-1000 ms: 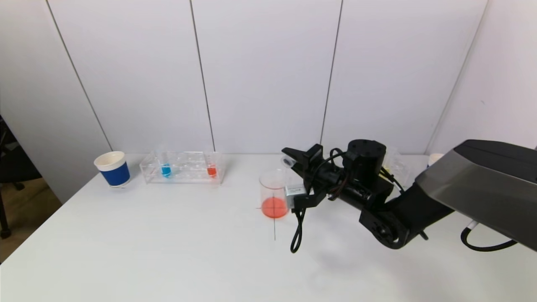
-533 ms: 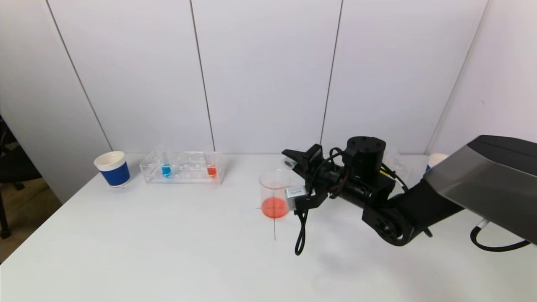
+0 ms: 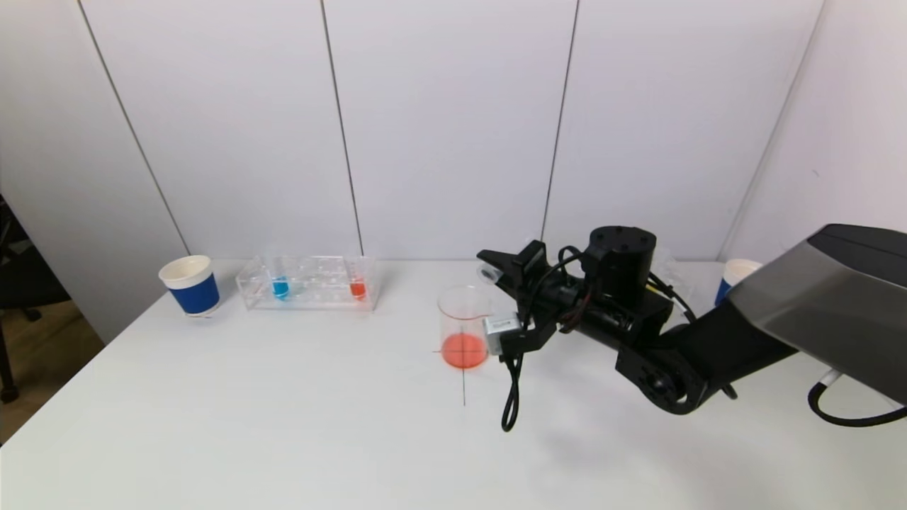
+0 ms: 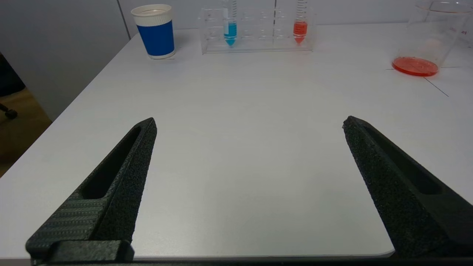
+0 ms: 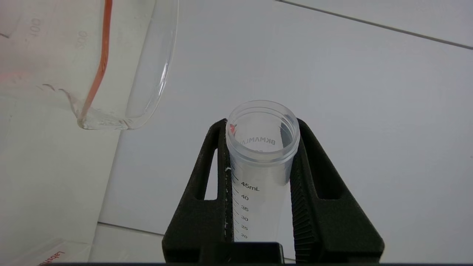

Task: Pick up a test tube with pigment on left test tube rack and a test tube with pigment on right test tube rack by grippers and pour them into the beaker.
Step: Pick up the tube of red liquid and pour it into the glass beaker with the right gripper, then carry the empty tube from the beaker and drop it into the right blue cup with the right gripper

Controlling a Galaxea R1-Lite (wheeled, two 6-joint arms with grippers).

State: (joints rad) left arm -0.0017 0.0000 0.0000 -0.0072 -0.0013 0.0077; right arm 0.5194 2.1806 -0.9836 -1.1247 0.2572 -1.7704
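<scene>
1. The right end effector (image 3: 489,265) is clamped on a clear plastic graduated test tube (image 5: 260,162), tipped roughly sideways with its open mouth just above and beside the rim of the clear glass beaker (image 3: 464,326).
2. The tube looks drained, with only a red speck at its lip; the beaker holds a shallow orange-red pool and stands on the white worktop (image 3: 283,411).
3. The left end effector (image 4: 249,125) hangs spread wide and holds nothing, well above the worktop's near edge.
4. Well to the left, a clear plastic rack (image 3: 308,283) holds a blue-filled tube (image 3: 280,285) and a red-filled tube (image 3: 358,287), beside a blue-and-white paper cup (image 3: 190,285).
</scene>
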